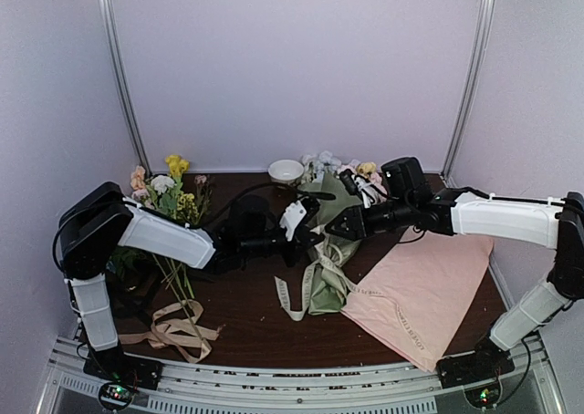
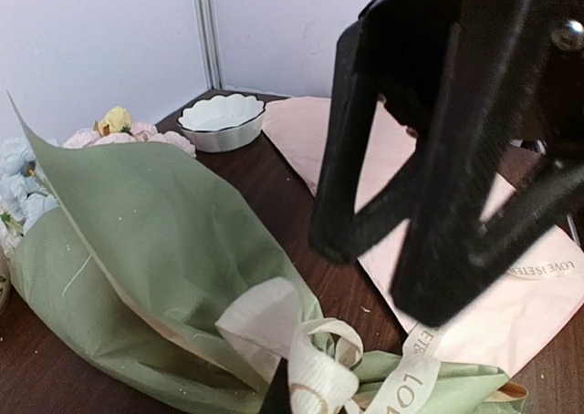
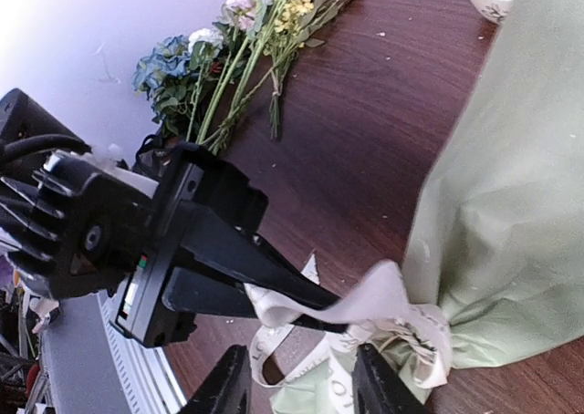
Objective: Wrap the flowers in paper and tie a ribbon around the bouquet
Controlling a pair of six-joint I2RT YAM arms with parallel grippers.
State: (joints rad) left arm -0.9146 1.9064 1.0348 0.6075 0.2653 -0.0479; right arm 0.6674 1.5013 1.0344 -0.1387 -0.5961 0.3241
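– Where is the bouquet (image 2: 155, 232) lying?
– It is lying in the middle of the table (image 1: 255, 323), with its blooms near the white bowl (image 1: 286, 170). The ribbon (image 2: 315, 377) is going around its narrow end.
– And the grippers?
– The left gripper (image 3: 338, 309) is pinching a loop of that ribbon, fingers fully together. The right gripper (image 3: 306, 377) is hovering just beside it, fingers partly apart, gripping nothing.

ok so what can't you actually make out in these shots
- Whether the ribbon is knotted: top view, too small; left wrist view, bottom edge cuts the bunch; right wrist view, its folds hide it.
- Blooms of the bouquet: left wrist view, left edge cuts most off.
- Fingers of the left gripper: left wrist view, bottom edge cuts them off.
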